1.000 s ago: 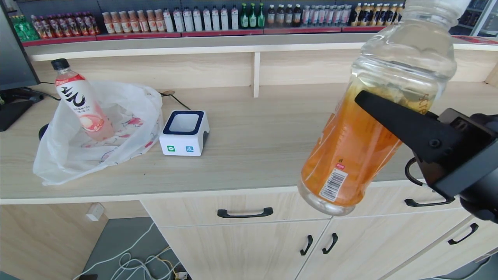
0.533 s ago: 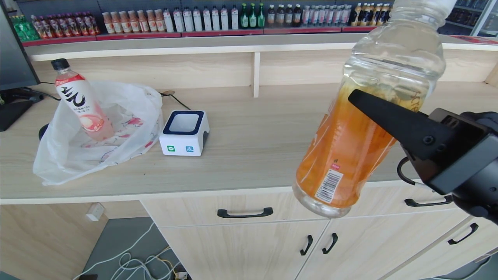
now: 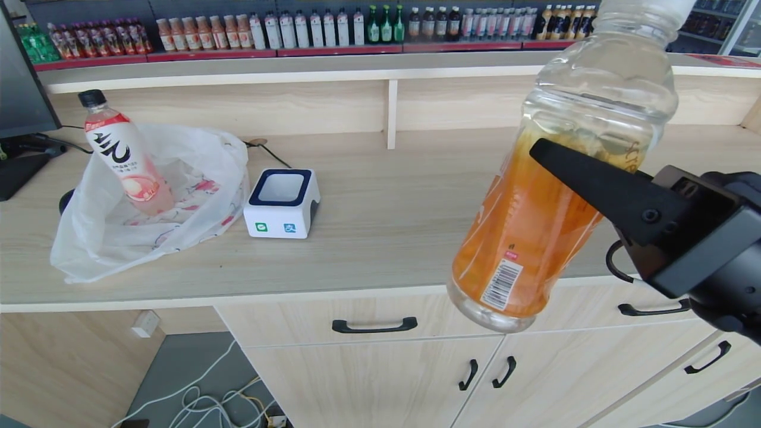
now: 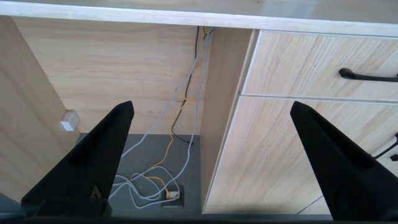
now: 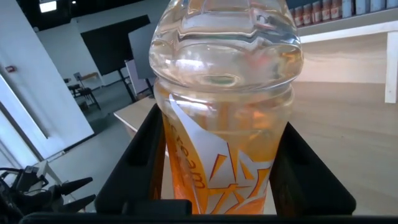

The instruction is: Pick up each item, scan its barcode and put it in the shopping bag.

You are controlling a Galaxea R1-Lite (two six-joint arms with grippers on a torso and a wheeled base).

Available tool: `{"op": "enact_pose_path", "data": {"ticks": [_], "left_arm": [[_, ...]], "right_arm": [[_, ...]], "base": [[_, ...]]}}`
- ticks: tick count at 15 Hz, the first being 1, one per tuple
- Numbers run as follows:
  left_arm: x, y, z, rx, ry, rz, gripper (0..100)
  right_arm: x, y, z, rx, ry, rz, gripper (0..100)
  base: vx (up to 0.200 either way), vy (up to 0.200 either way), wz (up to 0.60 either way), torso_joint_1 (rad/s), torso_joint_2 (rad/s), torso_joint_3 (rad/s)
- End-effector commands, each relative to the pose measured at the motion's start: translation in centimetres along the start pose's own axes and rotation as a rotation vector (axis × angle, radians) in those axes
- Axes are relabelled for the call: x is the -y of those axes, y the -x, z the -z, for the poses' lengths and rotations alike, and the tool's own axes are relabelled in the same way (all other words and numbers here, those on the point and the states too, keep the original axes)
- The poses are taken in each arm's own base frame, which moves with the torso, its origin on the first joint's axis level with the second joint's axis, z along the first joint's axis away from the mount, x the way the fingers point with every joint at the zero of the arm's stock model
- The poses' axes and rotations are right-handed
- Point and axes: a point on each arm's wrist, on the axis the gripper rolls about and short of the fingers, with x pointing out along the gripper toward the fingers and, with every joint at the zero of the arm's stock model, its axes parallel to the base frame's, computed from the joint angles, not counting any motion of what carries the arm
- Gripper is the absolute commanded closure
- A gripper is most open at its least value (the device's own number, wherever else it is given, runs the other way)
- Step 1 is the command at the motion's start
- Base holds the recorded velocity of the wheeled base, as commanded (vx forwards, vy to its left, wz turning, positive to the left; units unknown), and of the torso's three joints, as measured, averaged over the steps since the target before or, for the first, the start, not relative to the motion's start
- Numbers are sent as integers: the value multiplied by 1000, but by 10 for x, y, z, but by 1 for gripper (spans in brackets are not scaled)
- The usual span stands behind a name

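While one pink bottle already stands in the shopping bag, the right gripper is clamped around an orange drink bottle, tilted in mid-air with its barcode below the grip. The scanner sits well off to that gripper's left, the bag beyond it, so scanning and bagging this bottle look yet to be done. The left gripper hangs wide open, empty.

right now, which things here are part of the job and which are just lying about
Job: orange bottle in right gripper, scanner, bag, pink bottle in bag.
Lying about: monitor, shelf bottles, floor cables.
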Motion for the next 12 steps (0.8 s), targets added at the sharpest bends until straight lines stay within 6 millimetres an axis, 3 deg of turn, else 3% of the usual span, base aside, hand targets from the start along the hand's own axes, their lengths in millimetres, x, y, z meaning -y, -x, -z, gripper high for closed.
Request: {"op": "enact_pose_path", "data": {"ticks": [1, 5, 12], "left_arm": [[0, 0, 0, 0, -1, -1, 0], [0, 0, 0, 0, -1, -1, 0], [0, 0, 0, 0, -1, 0, 0]], "right_arm": [[0, 1, 2, -7, 10, 8, 100], [-18, 4, 3, 9, -17, 29, 100], [-16, 2, 11, -15, 12, 62, 100]], "base": [[0, 0, 0, 0, 0, 0], [0, 0, 0, 0, 0, 0], [0, 0, 0, 0, 0, 0]]}}
